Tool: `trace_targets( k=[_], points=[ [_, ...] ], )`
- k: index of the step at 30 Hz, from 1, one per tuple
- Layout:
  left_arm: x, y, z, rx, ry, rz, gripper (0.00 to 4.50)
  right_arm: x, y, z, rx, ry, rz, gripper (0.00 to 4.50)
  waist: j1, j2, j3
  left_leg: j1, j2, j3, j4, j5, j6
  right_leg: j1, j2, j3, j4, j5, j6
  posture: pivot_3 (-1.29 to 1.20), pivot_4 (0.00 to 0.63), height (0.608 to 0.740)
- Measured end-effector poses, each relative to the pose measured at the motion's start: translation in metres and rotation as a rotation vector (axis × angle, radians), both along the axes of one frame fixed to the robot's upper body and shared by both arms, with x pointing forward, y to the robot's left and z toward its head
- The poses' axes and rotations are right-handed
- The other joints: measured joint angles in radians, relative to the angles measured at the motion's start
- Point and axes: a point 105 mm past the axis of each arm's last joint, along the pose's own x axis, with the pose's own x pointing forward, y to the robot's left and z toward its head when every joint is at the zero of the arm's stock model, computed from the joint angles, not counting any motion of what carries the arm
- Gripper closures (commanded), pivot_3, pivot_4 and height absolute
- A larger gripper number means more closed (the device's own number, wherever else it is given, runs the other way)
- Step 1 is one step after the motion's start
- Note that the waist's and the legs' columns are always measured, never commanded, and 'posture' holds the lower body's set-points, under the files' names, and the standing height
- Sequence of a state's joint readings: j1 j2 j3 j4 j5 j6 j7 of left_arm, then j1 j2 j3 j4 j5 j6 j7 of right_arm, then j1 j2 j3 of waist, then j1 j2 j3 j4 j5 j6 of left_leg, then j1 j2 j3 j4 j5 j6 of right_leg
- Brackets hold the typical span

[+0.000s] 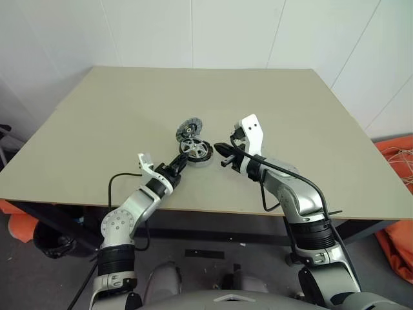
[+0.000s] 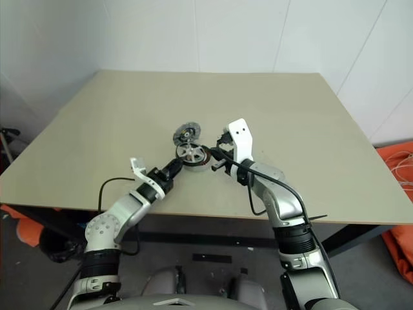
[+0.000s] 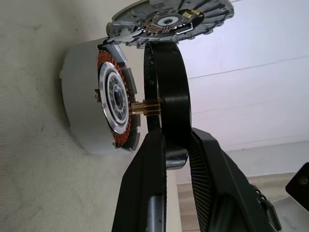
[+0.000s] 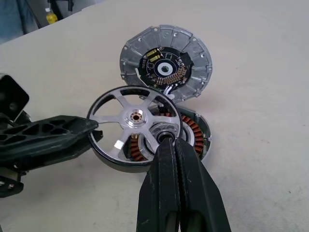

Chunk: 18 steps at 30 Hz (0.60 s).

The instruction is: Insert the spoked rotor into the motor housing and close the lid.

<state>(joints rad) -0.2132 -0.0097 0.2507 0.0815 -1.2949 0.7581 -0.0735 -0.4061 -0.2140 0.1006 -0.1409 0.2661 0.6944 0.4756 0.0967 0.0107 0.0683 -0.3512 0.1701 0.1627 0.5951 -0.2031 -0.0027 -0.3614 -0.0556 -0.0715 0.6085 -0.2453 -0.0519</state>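
Head view first: we see the spoked rotor (image 1: pixel 194 147) over the motor housing (image 1: pixel 204 155) mid-tabletop (image 1: pixel 97 129), the lid (image 1: pixel 189 126) tilted just behind. Left wrist view: our left claw (image 3: pixel 166 145) pinches the rotor's dark rim, its brass shaft just off the housing's centre. Right wrist view: our right claw (image 4: pixel 166 140) is fully closed, empty, tips at the housing's copper windings.

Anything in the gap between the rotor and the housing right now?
Only the rotor's brass shaft bridges the gap from the spoked rotor, held by the left gripper, to the motor housing, seen in the left wrist view.
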Motion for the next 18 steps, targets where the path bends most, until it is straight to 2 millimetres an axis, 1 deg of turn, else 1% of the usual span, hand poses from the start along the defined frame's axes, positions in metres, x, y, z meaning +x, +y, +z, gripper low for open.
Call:
trace_targets(
  k=[4,13,18],
  points=[
    [0.0049,-0.0028,0.0012,0.004,-0.015,0.000,4.13,0.0000,-0.0002,0.0000,0.000,0.000,0.000,4.50,0.000,0.000,0.000,0.000,0.000,0.000,0.000,0.000,0.000,0.000,0.000,0.000,0.000,0.000,0.000,0.00,0.000,0.740],
    [0.0087,-0.0045,-0.0034,0.018,-0.015,0.002,4.13,0.0000,0.0000,0.0000,0.001,0.000,0.000,4.50,0.000,0.000,0.000,0.000,0.000,0.000,0.000,0.000,0.000,0.000,0.000,0.000,0.000,0.000,0.000,0.00,0.000,0.740],
    [0.0108,-0.0095,-0.0015,0.008,-0.028,-0.005,4.13,-0.0001,0.0003,0.0000,0.001,0.000,0.000,4.50,0.000,0.000,0.000,0.000,0.000,0.000,0.000,0.000,0.000,0.000,0.000,0.000,0.000,0.000,-0.001,0.00,0.000,0.740]
  ],
)
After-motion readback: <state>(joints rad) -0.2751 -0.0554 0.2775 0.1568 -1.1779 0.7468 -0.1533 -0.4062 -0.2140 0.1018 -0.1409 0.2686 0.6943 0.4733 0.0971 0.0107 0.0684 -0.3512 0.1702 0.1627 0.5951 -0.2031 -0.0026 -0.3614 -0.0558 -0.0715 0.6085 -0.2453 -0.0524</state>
